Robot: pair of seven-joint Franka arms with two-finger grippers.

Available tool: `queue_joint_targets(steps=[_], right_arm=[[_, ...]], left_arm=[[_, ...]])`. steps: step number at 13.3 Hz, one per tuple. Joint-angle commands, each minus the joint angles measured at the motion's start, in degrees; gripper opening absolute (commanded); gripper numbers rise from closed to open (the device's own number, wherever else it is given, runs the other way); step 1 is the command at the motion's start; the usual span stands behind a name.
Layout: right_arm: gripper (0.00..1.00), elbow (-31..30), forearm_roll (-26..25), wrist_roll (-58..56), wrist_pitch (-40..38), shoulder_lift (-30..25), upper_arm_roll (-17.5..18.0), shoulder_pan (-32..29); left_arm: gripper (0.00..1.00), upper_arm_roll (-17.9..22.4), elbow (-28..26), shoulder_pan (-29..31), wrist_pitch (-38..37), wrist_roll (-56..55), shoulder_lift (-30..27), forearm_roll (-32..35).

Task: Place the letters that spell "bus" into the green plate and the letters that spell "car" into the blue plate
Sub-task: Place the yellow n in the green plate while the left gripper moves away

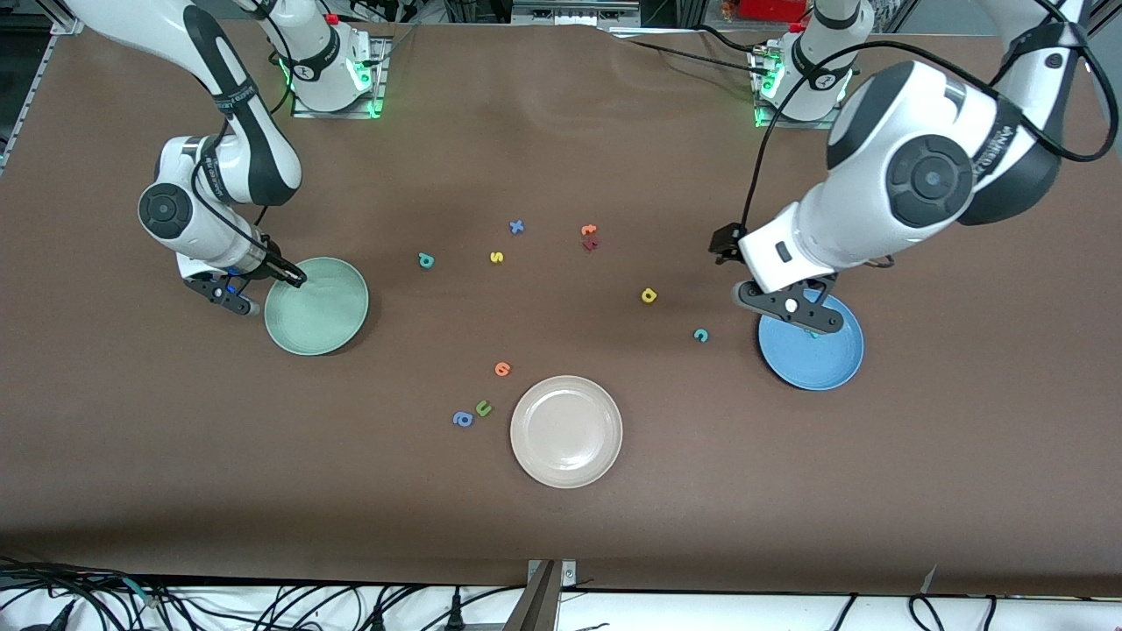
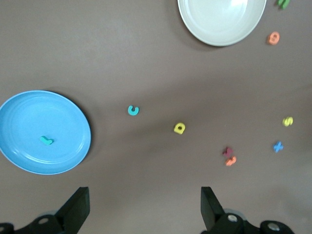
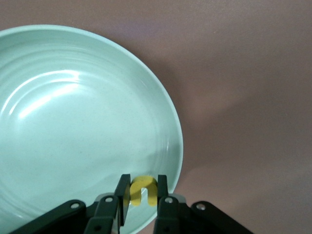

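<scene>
Though hidden frontally, yellow u (image 3: 143, 190) in right pincer (image 3: 143, 196).

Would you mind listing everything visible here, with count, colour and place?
Table: one, brown, under everything.
Green plate: one, pale green, toward the right arm's end.
Blue plate: one, blue, toward the left arm's end.
Beige plate: one, beige, nearest the front camera.
Teal b, yellow s, blue x: one each, mid-table.
Farther orange letter, dark red letter: one each, touching.
Yellow a, teal c: one each, near the blue plate.
Teal r: one, in the blue plate.
Nearer orange letter, green u, blue a: one each, beside the beige plate.
Yellow u: one, in the right hand.
Right hand: shut on the yellow u, over the green plate's rim.
Left hand: open, at the blue plate's edge.
</scene>
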Motion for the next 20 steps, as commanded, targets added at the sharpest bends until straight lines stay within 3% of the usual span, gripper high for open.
queue_joint_targets(steps=[1, 4, 5, 6, 8, 11, 14, 16, 20], right_arm=[[0.55, 0.89, -0.12, -1.06, 0.32, 0.34, -0.04, 0.15], [0.62, 1.42, -0.03, -1.06, -1.17, -1.33, -0.04, 0.15], [0.75, 2.47, -0.03, -0.71, -3.44, -2.12, 0.05, 0.15], [0.8, 3.7, 0.05, -0.36, -6.6, -3.0, 0.14, 0.15], [0.8, 6.42, 0.05, 3.48, -14.15, -5.28, 0.84, 0.5], [0.8, 8.98, 0.14, 11.73, -19.8, -7.66, 5.48, 0.59], [0.93, 9.86, 0.14, 23.5, -17.28, -6.79, 11.81, 0.59], [0.98, 9.86, 0.14, 31.33, -13.33, -4.86, 15.85, 0.68], [0.98, 6.28, 0.14, 41.37, -2.62, 0.15, 20.52, 1.03]], left_arm=[[1.0, 0.38, -0.63, 0.23, 1.27, -2.12, 1.13, 1.05], [1.0, 0.29, -0.47, 0.76, 0.92, -2.03, 0.87, 1.76], [1.0, 0.29, -0.46, 0.85, 0.83, -2.03, 0.78, 1.76], [1.0, 0.29, -0.46, 0.85, 0.74, -2.29, 0.52, 1.76], [1.0, 0.38, -0.46, 0.93, 0.66, -2.38, 0.51, 1.76], [1.0, 0.38, -0.64, 0.93, 0.31, -2.38, 0.43, 1.85], [1.0, 0.3, -0.64, 0.76, -0.05, -2.29, 0.51, 2.37], [1.0, 0.21, -0.29, 0.93, -0.31, -2.03, 0.43, 2.64], [1.0, 0.47, -0.46, 1.03, 1.35, -2.47, 2.26, 3.25]])
